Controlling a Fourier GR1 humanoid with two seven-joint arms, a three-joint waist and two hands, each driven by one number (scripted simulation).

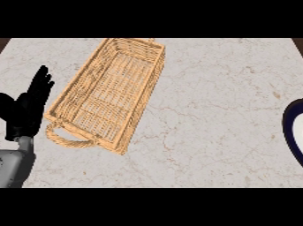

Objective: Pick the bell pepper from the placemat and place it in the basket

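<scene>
The left hand (pixel 23 110) rested open, fingers straight, beside the basket (pixel 108 95), which held nothing; the right hand and bell pepper were out of view, only the placemat (pixel 288 128) edge showing, so an unseen reach there, I judged, risked knocking the pepper away.

- Counter (pixel 212 110): pale marble top with faint brown veins, filling most of the view
- Basket (pixel 67 90): long woven tray with a loop handle at its near end, lying slantwise left of centre
- Placemat (pixel 289 126): dark blue with white band, cut by the right edge
</scene>
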